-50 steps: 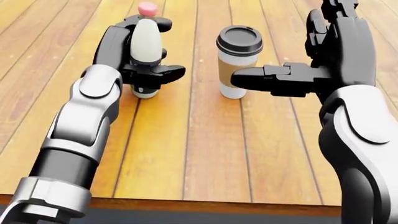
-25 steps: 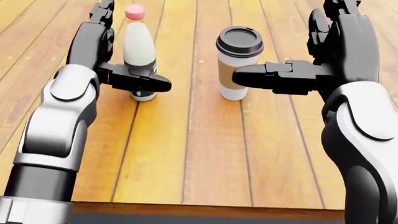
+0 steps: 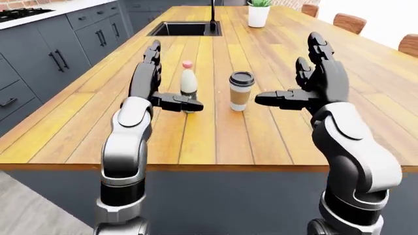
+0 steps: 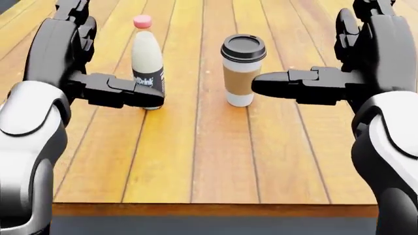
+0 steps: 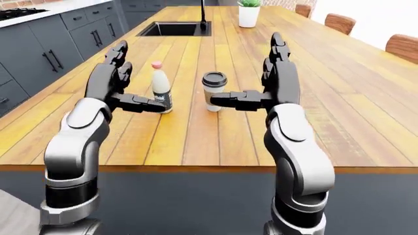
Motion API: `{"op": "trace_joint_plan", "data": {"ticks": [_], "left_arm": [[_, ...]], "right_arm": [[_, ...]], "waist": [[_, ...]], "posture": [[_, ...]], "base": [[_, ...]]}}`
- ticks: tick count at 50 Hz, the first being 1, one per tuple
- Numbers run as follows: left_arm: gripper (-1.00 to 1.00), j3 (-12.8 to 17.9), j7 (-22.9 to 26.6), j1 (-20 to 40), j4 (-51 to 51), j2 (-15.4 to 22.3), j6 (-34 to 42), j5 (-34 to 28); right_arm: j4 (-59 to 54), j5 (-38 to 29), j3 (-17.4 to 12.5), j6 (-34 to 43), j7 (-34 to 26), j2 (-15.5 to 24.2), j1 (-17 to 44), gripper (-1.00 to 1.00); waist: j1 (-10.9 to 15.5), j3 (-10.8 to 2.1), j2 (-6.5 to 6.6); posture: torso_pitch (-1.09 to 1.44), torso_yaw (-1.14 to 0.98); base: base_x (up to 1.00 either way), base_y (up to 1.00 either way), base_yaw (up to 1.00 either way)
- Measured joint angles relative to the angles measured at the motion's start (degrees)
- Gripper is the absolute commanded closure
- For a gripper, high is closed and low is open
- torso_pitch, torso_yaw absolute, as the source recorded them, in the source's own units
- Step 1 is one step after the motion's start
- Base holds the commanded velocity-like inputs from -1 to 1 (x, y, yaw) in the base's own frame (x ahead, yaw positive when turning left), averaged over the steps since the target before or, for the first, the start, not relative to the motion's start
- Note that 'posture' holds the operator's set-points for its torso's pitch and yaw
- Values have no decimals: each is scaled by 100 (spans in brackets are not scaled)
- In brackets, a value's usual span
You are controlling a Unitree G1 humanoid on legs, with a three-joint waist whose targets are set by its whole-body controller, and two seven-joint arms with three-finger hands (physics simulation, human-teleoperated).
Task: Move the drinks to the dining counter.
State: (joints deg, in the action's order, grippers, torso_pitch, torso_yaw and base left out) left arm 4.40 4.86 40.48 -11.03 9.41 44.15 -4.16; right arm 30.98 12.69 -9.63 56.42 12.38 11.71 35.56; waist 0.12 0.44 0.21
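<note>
Pale plastic bottle with pink cap (image 4: 146, 58) and white paper coffee cup with black lid (image 4: 241, 68) standing upright, long axes vertical, side by side on wooden plank worktop (image 4: 196, 156). Left hand (image 4: 98, 73) spread, released, thumb touching or nearly touching bottle. Right hand (image 4: 327, 68) spread, released, thumb reaching toward cup. Risk, judged: sideways thumb nudge toppling tall narrow bottle or cup.

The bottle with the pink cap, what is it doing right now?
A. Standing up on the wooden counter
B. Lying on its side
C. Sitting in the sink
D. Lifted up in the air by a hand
A: the bottle stands upright on the wooden counter, beside the coffee cup. The left hand is open next to it, with no fingers closed round it.
</note>
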Motion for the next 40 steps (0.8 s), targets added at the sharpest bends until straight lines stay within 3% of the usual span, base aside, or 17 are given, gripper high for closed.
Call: {"op": "trace_joint_plan", "data": {"ticks": [4,6,9,11,13,15,18,21,23,24,25,29,35,38,40], "left_arm": [[-100,-22,36,-20,-498,8,263,50],[-100,3,55,-53,-621,39,361,62],[-100,44,69,-66,-705,72,487,61],[-100,25,83,7,-707,97,570,65],[-100,73,82,-60,-714,123,671,41],[-100,74,84,-41,-741,126,838,6],[-100,54,108,63,-933,126,854,-13],[-100,43,131,71,-1073,121,747,-18],[-100,53,140,71,-1095,125,764,-26],[-100,69,143,71,-1121,127,810,-33],[-100,30,150,26,-1137,68,868,-27],[-100,-38,236,-117,-1314,122,1363,-42],[-100,20,289,24,-1786,149,1534,-120],[-100,21,318,13,-1813,152,1508,-109],[-100,42,321,-2,-1805,153,1493,-109]], "right_arm": [[354,3,-79,196,51,33,22,-100],[402,9,-23,205,55,-31,14,-100],[440,82,32,256,12,-90,19,-100],[526,149,-36,297,3,-94,38,-100],[586,211,44,290,-6,-119,-71,-100],[539,234,88,360,-13,-76,-118,-100],[557,208,39,421,-4,-33,-50,-100],[730,188,10,373,7,-33,22,-100],[790,199,29,359,-4,-30,81,-100],[790,207,50,356,-20,-20,103,-100],[809,203,27,351,-30,4,10,-100],[708,124,106,422,-91,-4,-47,-100],[804,-55,183,333,-294,-17,-73,-100],[809,-146,192,326,-360,-23,-39,-100],[802,-196,206,258,-407,-17,-10,-100]], "waist": [[0,9,-138],[46,-6,-132],[119,61,62],[210,47,335],[379,65,495],[448,20,581],[468,12,466],[417,170,256],[352,235,-29],[316,205,-265],[145,244,-257],[202,299,-398],[178,360,-42],[154,324,158],[171,232,382]], "posture": [[0,0],[0,0],[0,0],[0,0],[0,0],[0,0],[0,0],[0,0],[0,0],[0,0],[0,0],[0,0],[0,0],[0,0],[0,0]], "base": [[-100,0,0],[-100,0,0],[-100,3,14],[-99,0,71],[-77,0,93],[-64,0,100],[-63,0,100],[-59,0,100],[-45,0,100],[-36,0,100],[-24,0,100],[-9,0,100],[0,0,100],[0,0,100],[0,0,100]]}}
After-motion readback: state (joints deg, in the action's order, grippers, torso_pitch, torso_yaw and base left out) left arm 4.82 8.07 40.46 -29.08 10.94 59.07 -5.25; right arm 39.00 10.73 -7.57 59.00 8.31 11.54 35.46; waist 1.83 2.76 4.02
